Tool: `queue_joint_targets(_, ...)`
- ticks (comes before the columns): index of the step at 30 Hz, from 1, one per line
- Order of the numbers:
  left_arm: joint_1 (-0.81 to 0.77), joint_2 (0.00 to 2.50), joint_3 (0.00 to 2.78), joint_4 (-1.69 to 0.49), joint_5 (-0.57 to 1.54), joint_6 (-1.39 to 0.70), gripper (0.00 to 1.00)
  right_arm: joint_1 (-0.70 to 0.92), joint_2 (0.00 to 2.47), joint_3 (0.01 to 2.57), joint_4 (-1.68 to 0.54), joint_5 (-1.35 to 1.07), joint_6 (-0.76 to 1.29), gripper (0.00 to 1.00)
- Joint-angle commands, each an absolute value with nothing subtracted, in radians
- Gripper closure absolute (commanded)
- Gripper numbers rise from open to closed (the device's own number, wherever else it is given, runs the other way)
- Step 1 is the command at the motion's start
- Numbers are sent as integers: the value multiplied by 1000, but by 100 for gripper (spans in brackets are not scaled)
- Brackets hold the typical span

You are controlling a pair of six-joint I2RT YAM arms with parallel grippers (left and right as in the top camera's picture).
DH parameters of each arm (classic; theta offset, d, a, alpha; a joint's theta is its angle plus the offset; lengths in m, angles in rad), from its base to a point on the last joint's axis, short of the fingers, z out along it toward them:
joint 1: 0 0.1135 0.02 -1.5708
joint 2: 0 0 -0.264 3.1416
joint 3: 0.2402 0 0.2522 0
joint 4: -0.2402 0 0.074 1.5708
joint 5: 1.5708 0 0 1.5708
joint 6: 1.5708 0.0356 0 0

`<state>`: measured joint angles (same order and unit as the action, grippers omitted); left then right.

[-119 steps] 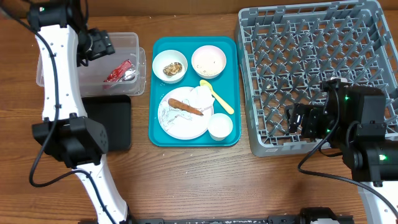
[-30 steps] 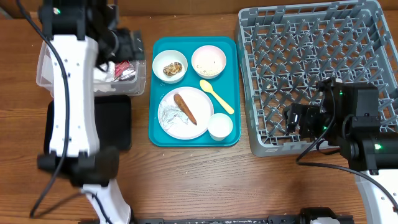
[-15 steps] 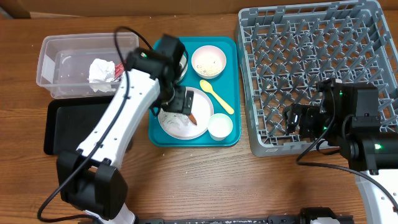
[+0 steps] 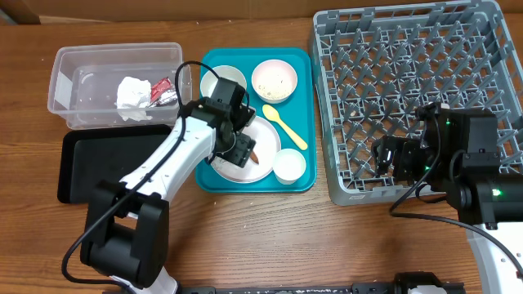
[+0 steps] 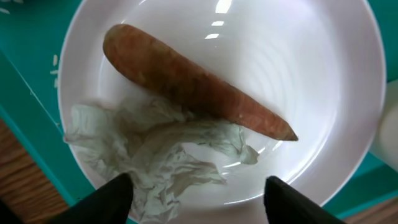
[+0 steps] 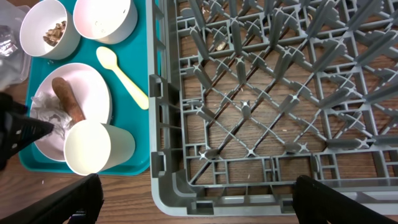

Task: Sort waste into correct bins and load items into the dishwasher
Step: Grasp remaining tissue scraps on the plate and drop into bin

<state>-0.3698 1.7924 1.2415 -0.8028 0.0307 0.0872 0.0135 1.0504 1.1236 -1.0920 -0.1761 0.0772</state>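
Overhead, the clear tub [image 4: 73, 90] at far left holds a crumpled napkin [image 4: 133, 91] and a red wrapper [image 4: 162, 91], with the black tray [image 4: 82, 167] just in front of it. The left gripper [image 4: 243, 151] hangs over the plate [image 4: 233, 170] on the teal tray [image 4: 204, 181], fingers [image 5: 115, 199] spread wide above a brown food lump [image 5: 193, 90] and scrunched film [image 5: 149, 152]. Further right lie the yellow spoon [image 4: 284, 125] and cup [image 4: 289, 166]. At the grey rack [image 4: 409, 73]'s near edge, the right gripper [image 4: 391, 157] gapes wide, holding nothing.
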Motion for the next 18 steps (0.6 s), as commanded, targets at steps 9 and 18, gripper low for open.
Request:
queue_joint_targets(9,-373,1905,1178,-725,18,127,58,11,1046,1129,-1088,-178,78,0)
queue_joint_targets(18,-373,1946,1200,-756,19,96,96,11,1046,1129,-1092,-178,78,0)
